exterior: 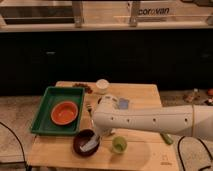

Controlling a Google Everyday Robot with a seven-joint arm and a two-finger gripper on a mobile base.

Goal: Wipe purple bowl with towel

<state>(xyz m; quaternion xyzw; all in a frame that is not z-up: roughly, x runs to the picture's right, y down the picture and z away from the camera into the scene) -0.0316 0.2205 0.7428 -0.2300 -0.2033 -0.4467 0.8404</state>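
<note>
As arm (150,120) slants, gripper (96,140) perhaps in bowl (78,142)

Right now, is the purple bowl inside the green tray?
No, the purple bowl sits on the table outside the green tray, with the hand at the bowl.

The gripper (96,139) hangs at the purple bowl's (79,142) rim, a pale towel (91,146) inside the bowl. A green cup (119,144) stands just beside the bowl, and a green tray (49,100) lies behind it.

An office-style kitchenette: dark counter front (100,60) under lettered signage (154,10), wooden table (142,92), pincer (94,142) at purple bowl (79,139).
</note>
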